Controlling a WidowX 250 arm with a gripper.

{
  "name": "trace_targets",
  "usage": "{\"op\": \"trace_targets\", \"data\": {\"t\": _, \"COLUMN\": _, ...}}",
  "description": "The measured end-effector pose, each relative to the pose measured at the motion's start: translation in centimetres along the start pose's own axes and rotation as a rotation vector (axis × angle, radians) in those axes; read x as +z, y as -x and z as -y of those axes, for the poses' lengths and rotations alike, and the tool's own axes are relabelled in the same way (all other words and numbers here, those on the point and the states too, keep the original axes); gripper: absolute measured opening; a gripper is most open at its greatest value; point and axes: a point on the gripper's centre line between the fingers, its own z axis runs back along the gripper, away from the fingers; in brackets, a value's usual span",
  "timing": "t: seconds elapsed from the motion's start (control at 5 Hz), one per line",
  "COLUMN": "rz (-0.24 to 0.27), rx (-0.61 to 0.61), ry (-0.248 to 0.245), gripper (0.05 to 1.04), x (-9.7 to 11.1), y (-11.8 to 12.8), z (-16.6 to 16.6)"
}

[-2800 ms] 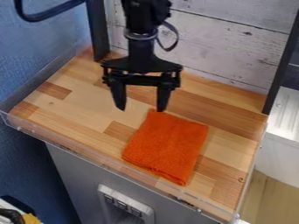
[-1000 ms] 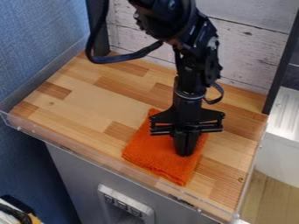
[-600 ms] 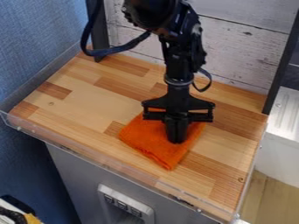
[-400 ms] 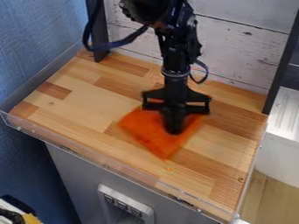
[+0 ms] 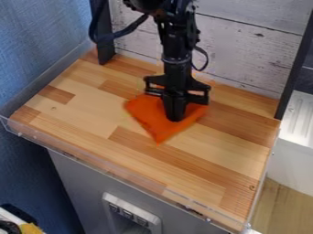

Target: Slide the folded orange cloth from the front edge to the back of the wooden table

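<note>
One orange cloth lies on the wooden bench, just off centre towards one o'clock, one corner at six. Black gripper upright above, jaws clenched on cloth.

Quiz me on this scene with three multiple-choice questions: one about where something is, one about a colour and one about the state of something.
1. Where is the cloth?
A. On the wooden board
B. Hanging on the blue wall
C. On the floor

2. What colour is the cloth?
A. Green
B. White
C. Orange

3. How are the fingers of the gripper?
A. Spread wide apart
B. Close together
C. One on the cloth, one far off it

Answers:
1. A: the board's wood grain surrounds the cloth.
2. C: orange shows on both sides of the gripper.
3. B: the two fingers form one narrow dark shape in front of the cloth, with no visible gap.
</note>
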Motion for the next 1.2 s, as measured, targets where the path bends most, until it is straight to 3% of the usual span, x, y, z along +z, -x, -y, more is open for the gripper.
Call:
{"op": "trace_targets", "data": {"t": 0.4, "rz": -0.005, "rx": -0.103, "ry": -0.028, "gripper": 0.059, "x": 0.1, "y": -2.3, "z": -1.2}}
{"op": "trace_targets", "data": {"t": 1.2, "rz": -0.016, "rx": -0.17, "ry": -0.043, "gripper": 0.059, "x": 0.0, "y": -2.9, "z": -2.4}}
